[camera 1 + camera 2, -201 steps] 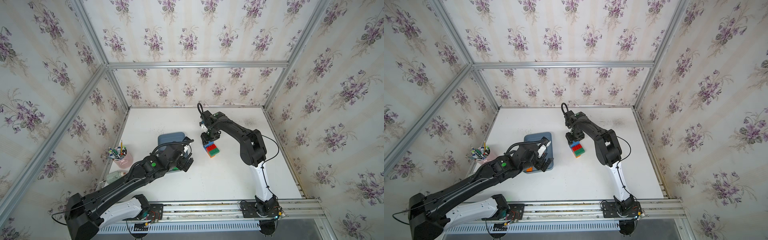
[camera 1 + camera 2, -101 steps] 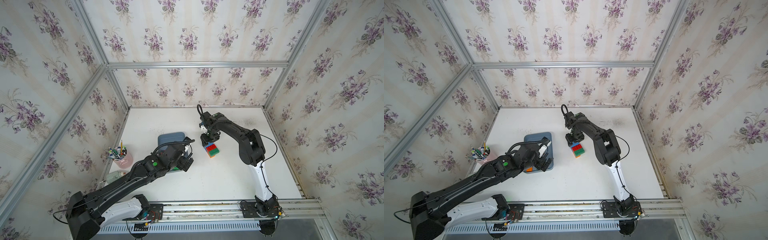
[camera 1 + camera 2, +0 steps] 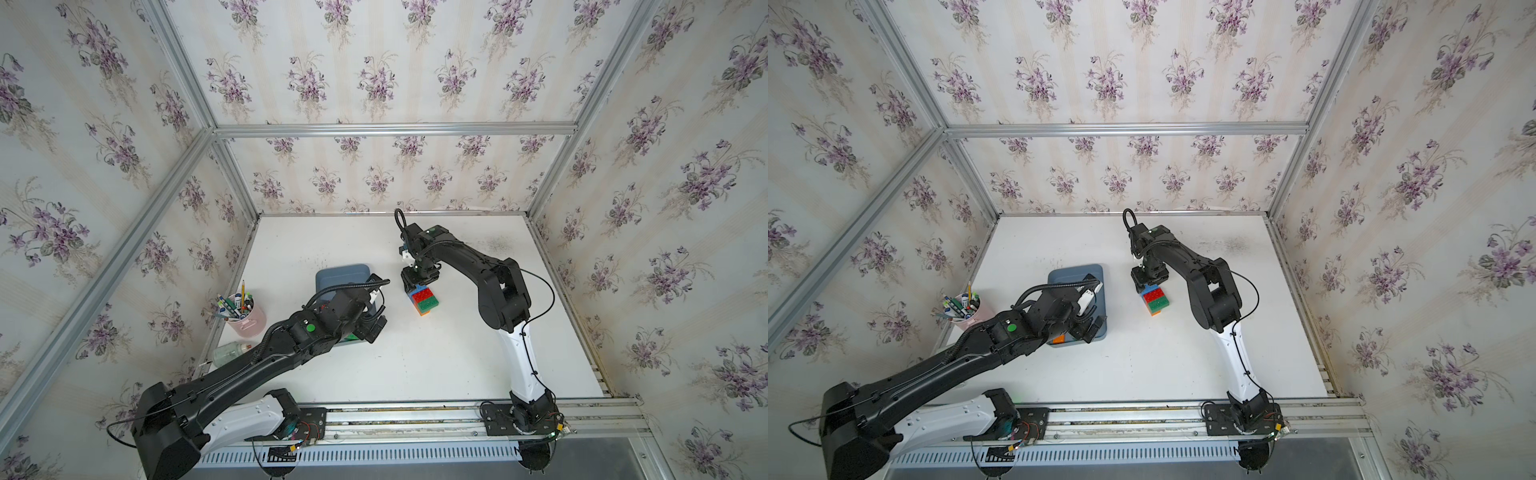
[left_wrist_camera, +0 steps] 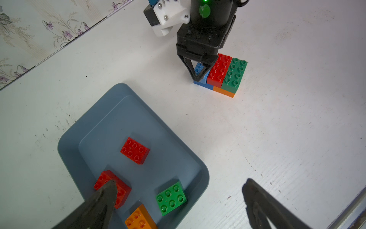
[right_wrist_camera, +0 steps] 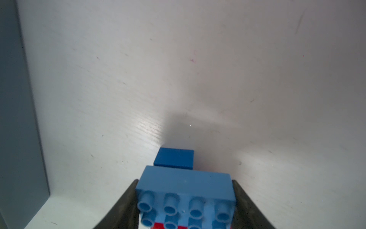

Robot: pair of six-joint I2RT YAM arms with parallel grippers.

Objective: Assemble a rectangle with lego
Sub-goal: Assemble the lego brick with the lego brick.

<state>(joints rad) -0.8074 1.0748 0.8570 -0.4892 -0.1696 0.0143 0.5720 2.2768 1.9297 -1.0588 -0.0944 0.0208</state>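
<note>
A lego block stands on the white table in both top views. Its red brick and green brick lie side by side over an orange brick and a dark blue brick. My right gripper is shut on a light blue oblong brick at the block's end beside the red one, above the dark blue brick. My left gripper hangs open over the blue-grey tray. In the tray lie two red bricks, a green one and an orange one.
A pink cup of pens and a small lying bottle are at the table's left edge. The tray lies left of the block, partly under my left arm. Wallpapered walls close in three sides.
</note>
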